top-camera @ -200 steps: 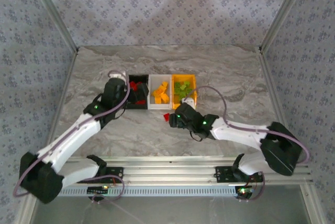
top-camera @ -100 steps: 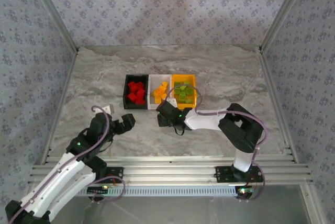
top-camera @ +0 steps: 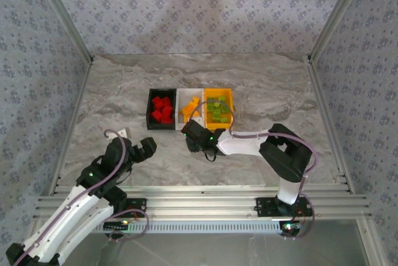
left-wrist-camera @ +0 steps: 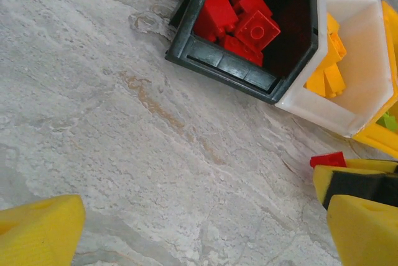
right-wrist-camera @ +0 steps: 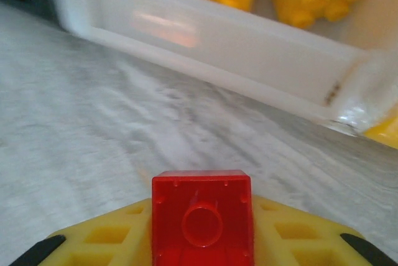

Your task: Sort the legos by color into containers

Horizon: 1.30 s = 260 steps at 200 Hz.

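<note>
Three joined containers stand mid-table: a black bin (top-camera: 149, 109) with red legos (top-camera: 162, 110), a white bin (top-camera: 178, 101) with orange legos (top-camera: 189, 110), and an orange-yellow bin (top-camera: 231, 105) with green legos (top-camera: 217, 109). My right gripper (top-camera: 189, 135) sits just in front of the white bin, shut on a red lego (right-wrist-camera: 202, 222) seen underside-up between its yellow fingers (right-wrist-camera: 118, 241). That lego (left-wrist-camera: 328, 160) also appears in the left wrist view. My left gripper (top-camera: 147, 148) stands open over bare table, front-left of the bins, with nothing between its fingers (left-wrist-camera: 37, 229).
The white bin's front wall (right-wrist-camera: 217, 42) is close ahead of the right gripper. The black bin's corner (left-wrist-camera: 230, 67) lies ahead of the left gripper. Marble table stretches left and toward the front rail (top-camera: 199, 201).
The left arm pulled back from the black bin to the near left, still open. The right gripper moved left in front of the white bin and closed on the red lego.
</note>
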Each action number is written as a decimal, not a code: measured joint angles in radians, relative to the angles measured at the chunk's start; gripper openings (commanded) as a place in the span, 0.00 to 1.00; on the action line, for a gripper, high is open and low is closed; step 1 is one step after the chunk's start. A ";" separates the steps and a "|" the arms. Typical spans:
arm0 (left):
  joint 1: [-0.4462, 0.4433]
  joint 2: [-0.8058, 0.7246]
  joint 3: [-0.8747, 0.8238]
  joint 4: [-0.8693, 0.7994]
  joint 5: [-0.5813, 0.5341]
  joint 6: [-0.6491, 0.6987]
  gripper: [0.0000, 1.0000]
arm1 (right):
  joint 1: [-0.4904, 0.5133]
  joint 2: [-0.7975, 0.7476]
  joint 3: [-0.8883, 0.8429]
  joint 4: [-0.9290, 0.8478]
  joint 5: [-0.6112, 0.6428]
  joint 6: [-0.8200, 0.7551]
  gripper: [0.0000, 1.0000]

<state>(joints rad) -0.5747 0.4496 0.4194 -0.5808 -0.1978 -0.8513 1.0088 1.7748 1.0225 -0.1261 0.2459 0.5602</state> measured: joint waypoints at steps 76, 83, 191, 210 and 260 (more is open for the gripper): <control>0.000 -0.067 -0.018 -0.033 -0.012 -0.023 1.00 | -0.031 0.111 0.462 -0.012 -0.093 -0.073 0.40; 0.000 -0.068 -0.018 -0.037 -0.012 -0.023 1.00 | -0.042 0.145 0.507 -0.017 -0.098 -0.077 0.40; 0.000 -0.070 -0.018 -0.053 -0.012 -0.030 1.00 | -0.146 0.346 0.754 -0.072 -0.109 -0.113 0.79; 0.000 -0.069 -0.010 -0.053 -0.012 -0.029 1.00 | -0.129 0.224 0.626 -0.027 -0.092 -0.129 0.80; 0.000 0.016 0.095 -0.026 -0.084 -0.003 1.00 | -0.089 -0.226 0.244 0.109 -0.009 -0.143 0.92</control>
<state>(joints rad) -0.5747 0.4656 0.5144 -0.6067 -0.2813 -0.8539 0.9195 1.5490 1.2663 -0.0166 0.2371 0.4168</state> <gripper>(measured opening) 0.997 0.867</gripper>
